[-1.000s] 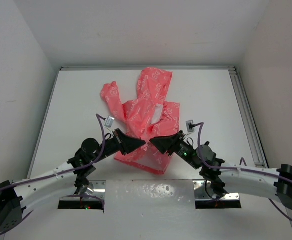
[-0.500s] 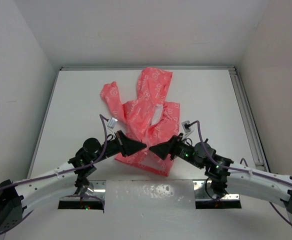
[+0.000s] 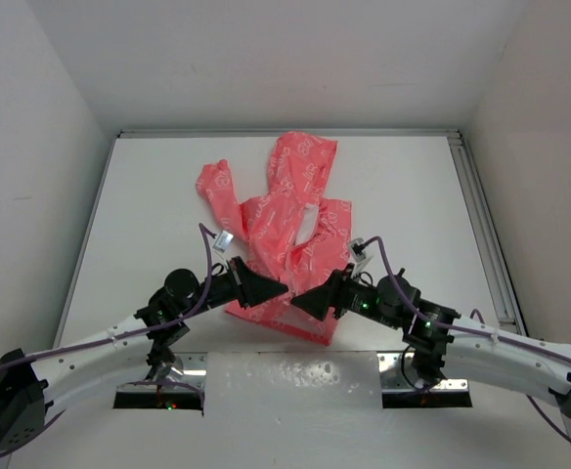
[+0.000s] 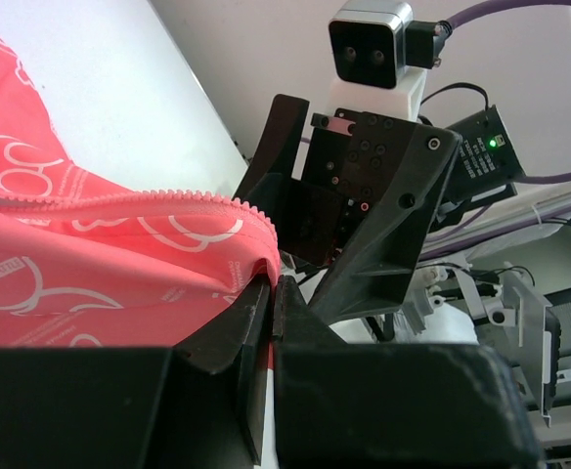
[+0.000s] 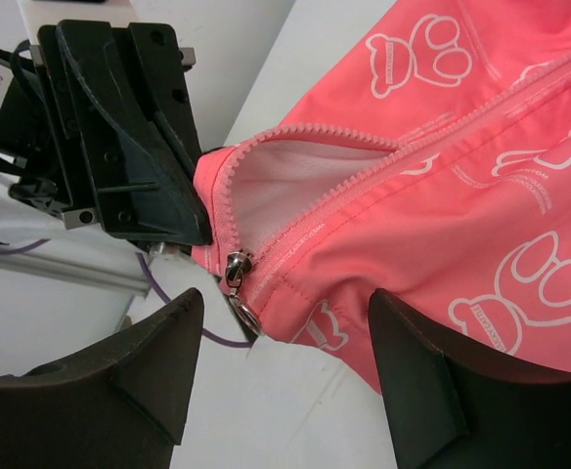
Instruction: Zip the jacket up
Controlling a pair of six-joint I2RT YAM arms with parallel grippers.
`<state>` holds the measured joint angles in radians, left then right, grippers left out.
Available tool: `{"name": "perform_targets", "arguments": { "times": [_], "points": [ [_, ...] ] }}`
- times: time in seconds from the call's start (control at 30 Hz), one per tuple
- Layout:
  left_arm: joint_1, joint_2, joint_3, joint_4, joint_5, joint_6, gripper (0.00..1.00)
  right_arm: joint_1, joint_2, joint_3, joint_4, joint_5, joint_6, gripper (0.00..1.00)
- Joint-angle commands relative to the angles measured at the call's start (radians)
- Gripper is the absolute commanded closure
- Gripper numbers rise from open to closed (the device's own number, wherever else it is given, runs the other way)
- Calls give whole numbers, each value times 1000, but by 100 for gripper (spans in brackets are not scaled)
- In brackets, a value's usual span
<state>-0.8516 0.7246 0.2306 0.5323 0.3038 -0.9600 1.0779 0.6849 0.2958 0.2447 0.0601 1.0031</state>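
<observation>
Count: two grippers, one jacket, one zipper slider.

Left gripper [image 4: 271, 293] is pointing in from the left at the jacket's near hem. Its fingers are pressed together, pinching the edge of the coral fabric right beside the zipper teeth.

Jacket [image 3: 290, 210] is lying near the middle of the white counter [image 3: 149, 195]. The hood is pointing toward the far wall and one sleeve is sticking out to the left. The front is gaping partly open, with white lining showing. The fabric is thin, coral pink and printed with white marks.

Slider [image 5: 235, 266] is sitting at the bottom end of the zipper. A metal pull tab is hanging below it, and the two rows of teeth are parting above it.

Right gripper [image 5: 285, 298] is facing the left one from the right. Its fingers are spread wide on either side of the slider, not touching it.
</observation>
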Motion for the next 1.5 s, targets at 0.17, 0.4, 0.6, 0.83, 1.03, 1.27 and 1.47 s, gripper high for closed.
{"name": "perform_targets", "arguments": {
  "times": [0.17,0.4,0.6,0.83,1.03,1.27,1.47],
  "points": [
    [-1,-14,-4,67,29,-39,100,5,48,45,77,-57,-1,44],
    [-1,-20,-13,80,38,-52,100,5,41,31,110,-46,0,63],
    [-1,-34,-16,66,37,-54,100,5,15,19,136,-43,-21,79],
    [-1,-19,-25,96,55,-74,100,5,-1,0,176,-20,-29,99],
    [-1,-19,-19,81,69,-103,100,5,-11,-30,249,-26,-61,100],
    [-1,-37,9,-63,4,-54,100,5,-68,-60,306,-23,-77,100],
    [-1,-4,38,-86,14,-17,100,5,-44,-21,225,-8,-84,100]
  ]
}}
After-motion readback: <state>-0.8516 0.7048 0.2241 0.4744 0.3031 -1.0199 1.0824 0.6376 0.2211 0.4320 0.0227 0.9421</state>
